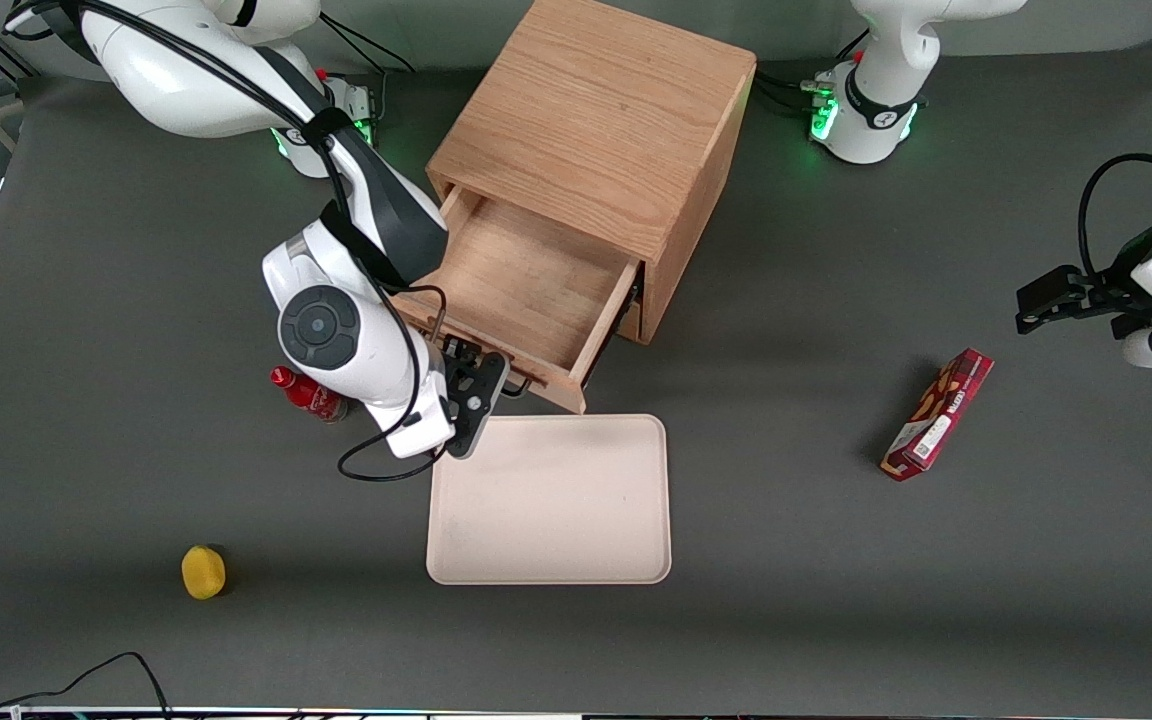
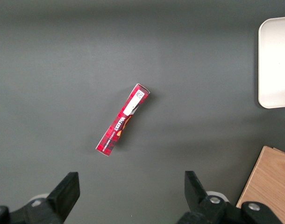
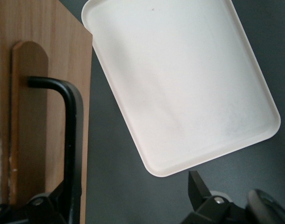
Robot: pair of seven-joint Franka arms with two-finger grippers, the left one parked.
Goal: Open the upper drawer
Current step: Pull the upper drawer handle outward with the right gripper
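Note:
The oak cabinet (image 1: 596,120) stands at the back of the table. Its upper drawer (image 1: 526,280) is pulled well out, and the bare wooden floor inside shows. My right gripper (image 1: 481,385) is at the drawer's front, high over the table between the drawer and the tray. In the right wrist view the gripper (image 3: 128,200) is open, its fingers wide apart. The thin black handle (image 3: 72,140) runs along the light-wood drawer front (image 3: 39,93), close against one finger (image 3: 51,207). The second finger (image 3: 198,189) hangs over bare table. Nothing is clamped between them.
A cream tray (image 1: 551,500) (image 3: 180,79) lies just in front of the drawer. A red bottle (image 1: 306,393) lies beside my wrist. A yellow object (image 1: 203,572) sits nearer the camera. A red snack box (image 1: 939,412) (image 2: 124,120) lies toward the parked arm's end.

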